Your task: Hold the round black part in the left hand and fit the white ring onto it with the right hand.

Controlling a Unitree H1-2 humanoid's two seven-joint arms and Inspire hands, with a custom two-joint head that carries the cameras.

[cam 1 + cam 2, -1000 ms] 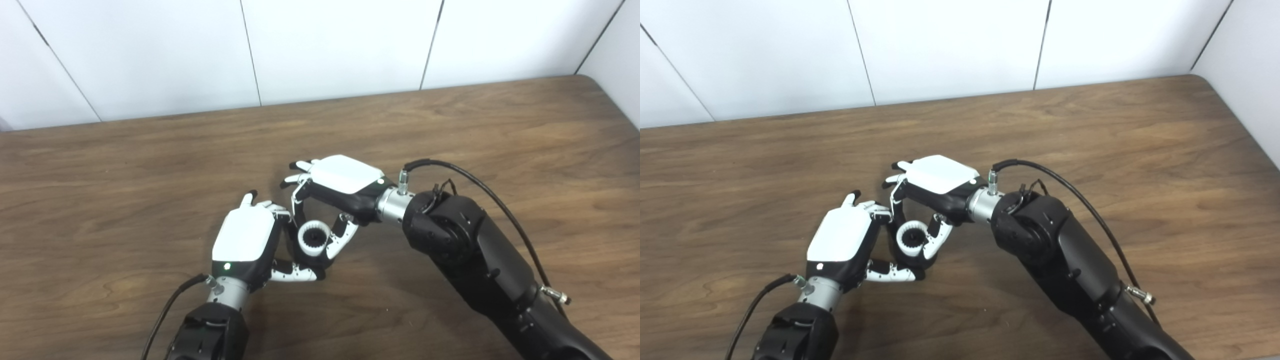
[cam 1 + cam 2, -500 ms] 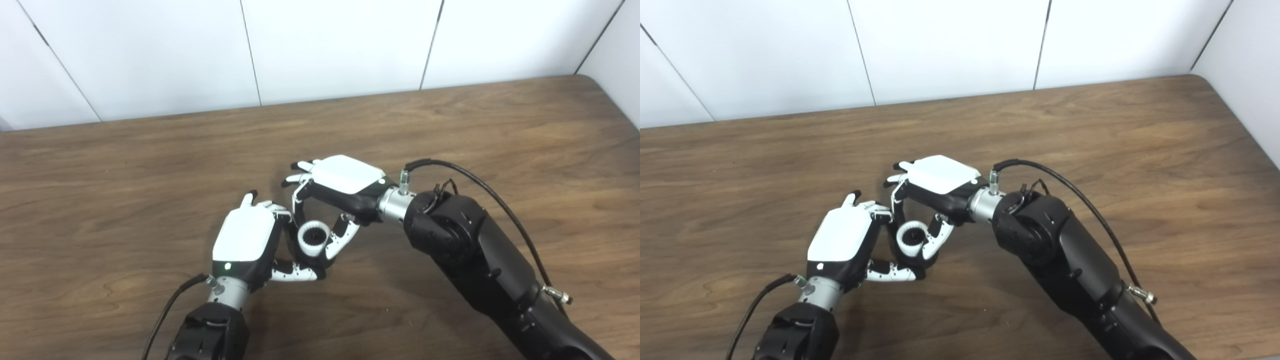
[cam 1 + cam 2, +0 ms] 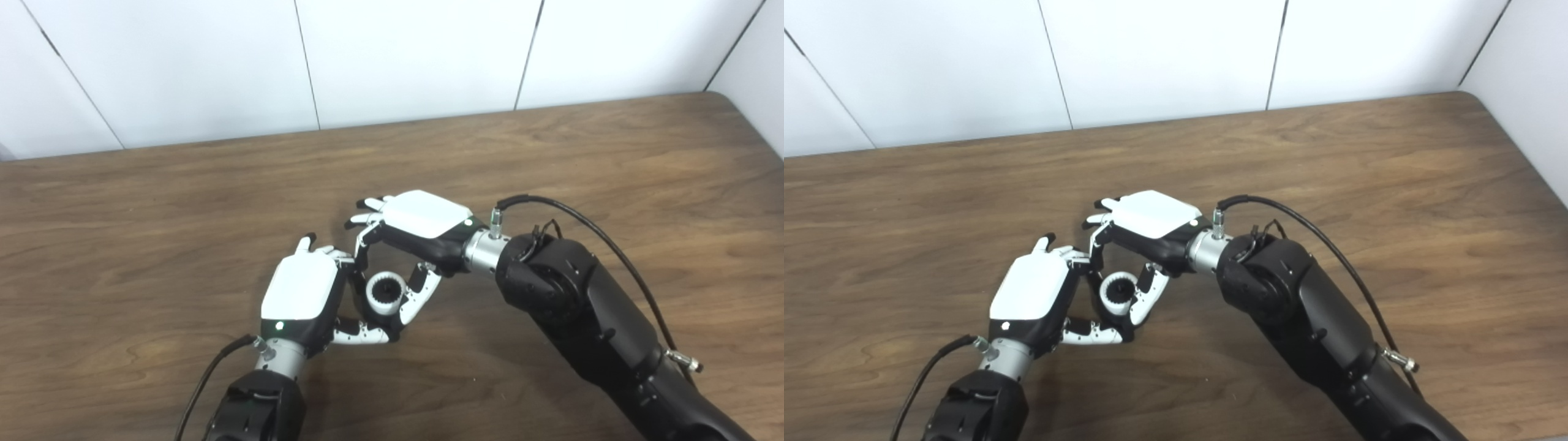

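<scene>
The white ring (image 3: 384,301) sits low between my two hands, just above the table. Dark toothed material fills its hole: the round black part (image 3: 385,286), mostly hidden by the ring and by fingers. My left hand (image 3: 301,295) curls around it from the left, thumb (image 3: 361,334) underneath, and is shut on the black part. From the upper right my right hand (image 3: 421,219) reaches over, with a finger open off the ring's left side and the thumb (image 3: 419,297) still by its right side. In the right eye view the ring (image 3: 1118,301) shows the same way.
The brown wooden table (image 3: 551,153) stretches wide around the hands, with white wall panels behind its far edge and its rounded corner (image 3: 726,98) at the far right. A black cable (image 3: 588,226) loops over my right forearm.
Both hands stay almost where they were. The right hand's finger has edged slightly left, away from the ring, and the ring's hole now looks darker, more filled by the black part.
</scene>
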